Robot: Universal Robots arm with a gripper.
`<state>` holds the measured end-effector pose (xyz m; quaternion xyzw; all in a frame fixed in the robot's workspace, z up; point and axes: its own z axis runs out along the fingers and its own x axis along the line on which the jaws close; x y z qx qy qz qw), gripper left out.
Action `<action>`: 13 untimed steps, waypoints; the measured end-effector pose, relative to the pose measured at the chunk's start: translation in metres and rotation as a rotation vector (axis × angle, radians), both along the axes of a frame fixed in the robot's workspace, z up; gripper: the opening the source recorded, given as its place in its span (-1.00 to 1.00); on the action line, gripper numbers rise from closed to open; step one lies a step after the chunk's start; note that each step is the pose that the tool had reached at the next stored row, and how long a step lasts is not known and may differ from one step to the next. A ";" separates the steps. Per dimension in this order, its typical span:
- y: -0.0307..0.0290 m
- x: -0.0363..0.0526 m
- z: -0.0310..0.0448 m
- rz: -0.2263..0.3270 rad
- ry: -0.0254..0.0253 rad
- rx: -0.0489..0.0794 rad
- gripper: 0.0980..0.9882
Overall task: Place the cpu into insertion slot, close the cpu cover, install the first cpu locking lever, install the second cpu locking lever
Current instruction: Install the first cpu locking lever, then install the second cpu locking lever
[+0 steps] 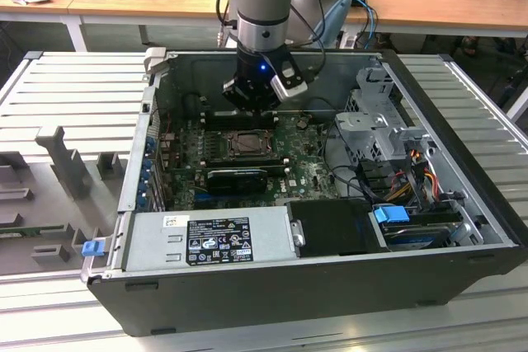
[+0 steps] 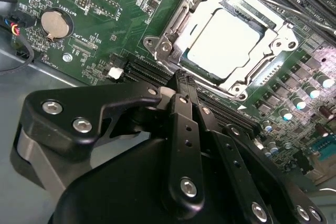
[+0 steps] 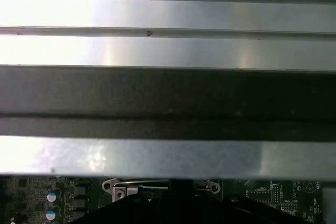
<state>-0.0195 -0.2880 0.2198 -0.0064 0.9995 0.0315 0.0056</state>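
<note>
While I'm hovering inside the open computer case (image 1: 462, 204), my claw (image 2: 178, 80) is sitting just off one corner of the insertion slot (image 2: 173, 27), above the long black card slots (image 2: 144, 69) on the green motherboard (image 2: 113, 19). My fingers (image 2: 185, 114) are pressed together at the tips and gripping nothing. In the second wrist view the cpu (image 2: 223, 43) is lying flat in the slot, silvery top up. The cpu cover (image 2: 273, 38) is lying down around the chip, its cut-out framing the metal top. Whether either locking lever is latched, I can't tell. A round coin battery (image 2: 54, 22) is sitting well apart from the slot on the board. In the exterior view the slot (image 1: 245, 143) is lying just below my claw (image 1: 252, 98), near the board's centre. The power supply (image 1: 210, 241) is occupying the case's near edge.
</note>
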 end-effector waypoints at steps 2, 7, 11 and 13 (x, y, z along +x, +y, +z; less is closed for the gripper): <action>-0.0006 0.0000 0.0000 0.000 0.0000 0.000 -0.98; -0.0058 0.0001 0.0000 0.000 -0.0001 0.000 -0.98; -0.0077 0.0000 0.0003 0.000 0.0000 0.000 -0.98; -0.0078 0.0000 0.0024 0.000 0.0001 0.000 -0.98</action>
